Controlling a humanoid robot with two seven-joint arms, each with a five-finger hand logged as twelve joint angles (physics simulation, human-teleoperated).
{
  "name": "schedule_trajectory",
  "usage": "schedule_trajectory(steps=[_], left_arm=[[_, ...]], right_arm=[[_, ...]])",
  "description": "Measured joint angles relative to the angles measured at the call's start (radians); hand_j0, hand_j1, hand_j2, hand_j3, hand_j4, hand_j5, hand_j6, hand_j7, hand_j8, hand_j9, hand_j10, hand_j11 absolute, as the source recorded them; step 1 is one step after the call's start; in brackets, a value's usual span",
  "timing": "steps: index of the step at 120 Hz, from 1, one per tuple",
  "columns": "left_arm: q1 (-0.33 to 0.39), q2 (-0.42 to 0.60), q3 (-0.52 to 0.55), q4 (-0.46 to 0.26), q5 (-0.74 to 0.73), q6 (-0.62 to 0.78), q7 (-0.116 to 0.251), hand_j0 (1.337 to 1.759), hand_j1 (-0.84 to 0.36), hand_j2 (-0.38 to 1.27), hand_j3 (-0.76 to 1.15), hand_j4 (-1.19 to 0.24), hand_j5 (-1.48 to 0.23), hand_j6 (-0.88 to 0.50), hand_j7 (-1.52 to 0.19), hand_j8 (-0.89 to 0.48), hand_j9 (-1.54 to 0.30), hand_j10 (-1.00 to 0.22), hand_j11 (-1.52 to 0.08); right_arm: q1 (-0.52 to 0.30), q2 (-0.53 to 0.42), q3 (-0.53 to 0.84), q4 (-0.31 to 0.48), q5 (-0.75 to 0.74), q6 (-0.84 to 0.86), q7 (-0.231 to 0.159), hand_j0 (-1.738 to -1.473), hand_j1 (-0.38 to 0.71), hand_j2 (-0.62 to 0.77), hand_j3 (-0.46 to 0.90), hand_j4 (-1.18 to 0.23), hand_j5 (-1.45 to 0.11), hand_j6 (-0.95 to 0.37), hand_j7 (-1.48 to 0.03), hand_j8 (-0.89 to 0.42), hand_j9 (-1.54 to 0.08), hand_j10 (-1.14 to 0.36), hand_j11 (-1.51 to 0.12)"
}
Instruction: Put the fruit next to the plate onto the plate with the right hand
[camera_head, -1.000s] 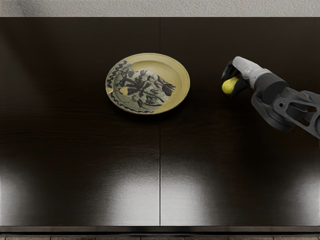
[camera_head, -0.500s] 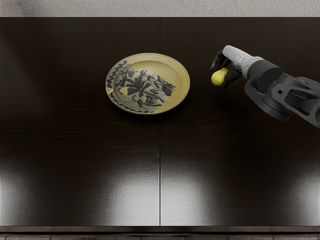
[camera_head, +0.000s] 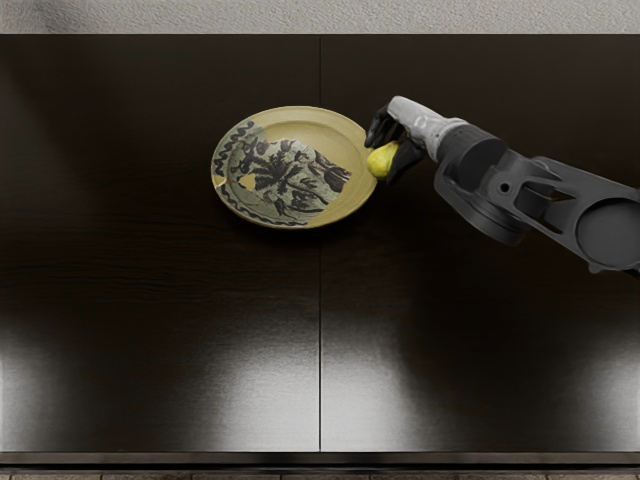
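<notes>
A yellow plate with a dark leafy pattern lies on the dark table, left of centre toward the back. My right hand reaches in from the right and is shut on a small yellow fruit. The fruit hangs just over the plate's right rim, held by the black fingers. I cannot tell whether the fruit touches the plate. The left arm does not show.
The dark glossy table has a seam down its middle and bright reflections near the front edge. The grey forearm stretches from the right edge toward the plate.
My right hand has carried the fruit leftward from the table's right side to the plate's right rim. The plate has not moved.
</notes>
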Motion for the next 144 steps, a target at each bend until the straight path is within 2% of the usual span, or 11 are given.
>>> schedule_trajectory(steps=[39,62,65,75,83,103,109,123,144], left_arm=[[0.000,0.000,0.000,0.000,0.000,0.000,0.000,1.658,0.35,0.00,0.00,0.00,0.00,0.00,0.00,0.00,0.00,0.00,0.00],[0.000,0.000,0.000,0.000,0.000,0.000,0.000,1.658,0.35,0.00,0.00,0.00,0.00,0.00,0.00,0.00,0.00,0.00,0.00],[0.000,0.000,0.000,0.000,0.000,0.000,0.000,1.658,0.35,0.00,0.00,0.00,0.00,0.00,0.00,0.00,0.00,0.00,0.00],[0.000,0.000,0.000,0.000,0.000,0.000,0.000,1.658,0.35,0.00,0.00,0.00,0.00,0.00,0.00,0.00,0.00,0.00,0.00],[0.000,0.000,0.000,0.000,0.000,0.000,0.000,1.658,0.35,0.00,0.00,0.00,0.00,0.00,0.00,0.00,0.00,0.00,0.00],[0.000,0.000,0.000,0.000,0.000,0.000,0.000,1.658,0.35,0.00,0.00,0.00,0.00,0.00,0.00,0.00,0.00,0.00,0.00],[0.000,0.000,0.000,0.000,0.000,0.000,0.000,1.658,0.35,0.00,0.00,0.00,0.00,0.00,0.00,0.00,0.00,0.00,0.00],[0.000,0.000,0.000,0.000,0.000,0.000,0.000,1.658,0.35,0.00,0.00,0.00,0.00,0.00,0.00,0.00,0.00,0.00,0.00],[0.000,0.000,0.000,-0.001,0.000,-0.001,0.000,1.658,0.35,0.00,0.00,0.00,0.00,0.00,0.00,0.00,0.00,0.00,0.00]], right_arm=[[0.000,0.125,0.024,-0.059,0.000,-0.003,-0.001,-1.658,0.35,0.47,0.00,-0.68,-0.96,-0.49,-0.92,-0.45,-0.94,-0.69,-0.95],[-0.008,0.178,0.019,-0.088,-0.001,-0.005,-0.001,-1.658,0.34,0.44,0.00,-0.69,-0.94,-0.57,-0.91,-0.49,-0.92,-0.69,-0.93],[-0.009,0.180,0.019,-0.089,-0.002,-0.006,-0.001,-1.658,0.31,0.40,0.00,-0.65,-0.90,-0.55,-0.87,-0.48,-0.88,-0.66,-0.88],[-0.011,0.187,0.018,-0.089,-0.004,-0.035,-0.001,-1.658,0.11,0.27,0.00,-0.45,-0.61,-0.38,-0.60,-0.33,-0.60,-0.45,-0.61],[-0.011,0.192,0.016,-0.088,-0.005,-0.050,-0.001,-1.658,-0.01,0.19,0.00,-0.33,-0.45,-0.28,-0.44,-0.25,-0.44,-0.33,-0.44],[-0.009,0.199,0.007,-0.087,-0.004,-0.061,-0.001,-1.658,-0.19,0.08,0.00,-0.16,-0.21,-0.13,-0.21,-0.12,-0.21,-0.16,-0.21],[-0.008,0.177,0.026,-0.085,0.046,-0.036,-0.001,-1.658,-0.22,0.07,0.00,-0.12,-0.17,-0.11,-0.16,-0.10,-0.17,-0.13,-0.17],[-0.012,0.055,0.142,-0.080,0.297,0.147,0.003,-1.658,-0.27,0.04,0.00,-0.07,-0.10,-0.07,-0.10,-0.06,-0.10,-0.07,-0.10],[-0.109,-0.143,0.364,-0.078,0.601,0.540,0.087,-1.658,-0.31,0.02,0.00,-0.04,-0.05,-0.03,-0.05,-0.03,-0.05,-0.04,-0.05]])
